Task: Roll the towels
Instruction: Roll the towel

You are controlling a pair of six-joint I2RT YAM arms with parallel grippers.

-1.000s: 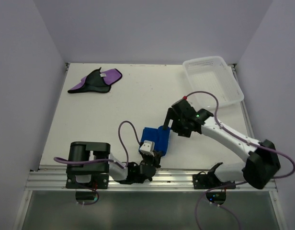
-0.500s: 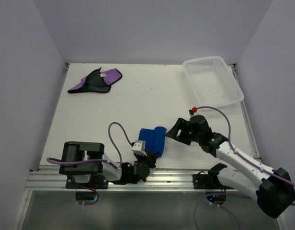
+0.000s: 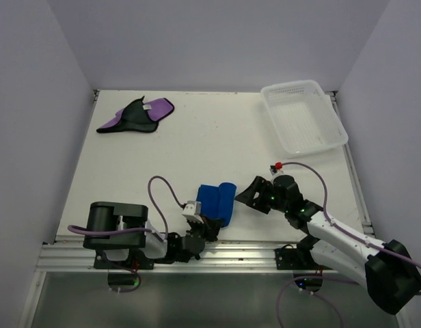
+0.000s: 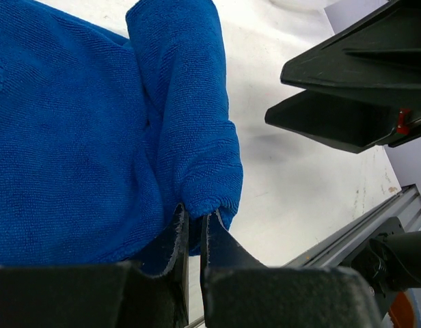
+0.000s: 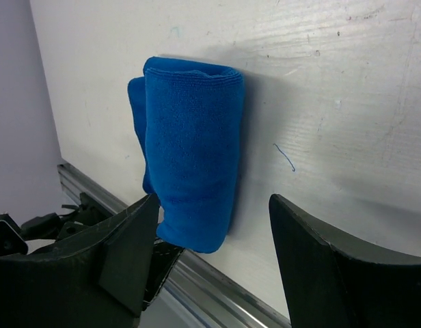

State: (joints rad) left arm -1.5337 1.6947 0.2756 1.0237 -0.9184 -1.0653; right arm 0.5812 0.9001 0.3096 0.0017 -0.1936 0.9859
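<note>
The blue towel (image 3: 217, 201) lies only partly rolled up near the table's front edge, its layered end showing in the right wrist view (image 5: 193, 143). My left gripper (image 3: 197, 217) is shut on the roll's near corner (image 4: 197, 198), with both fingers (image 4: 217, 236) pinching the hem. My right gripper (image 3: 246, 193) sits low just right of the roll, open. Its fingers (image 5: 132, 232) stand wide, both to the right of the roll, without closing on it. The purple towel (image 3: 139, 116), black side partly up with a white tag, lies crumpled at the far left.
A white mesh basket (image 3: 292, 85) stands at the far right corner. The metal rail of the table's front edge (image 3: 251, 251) runs on the near side of both grippers. A purple cable (image 3: 159, 188) loops up from the left arm beside the roll.
The right arm has dropped toward the front edge and now sits low beside the blue towel, jaws a little narrower. The left gripper has drawn back slightly, still holding the towel's corner.
</note>
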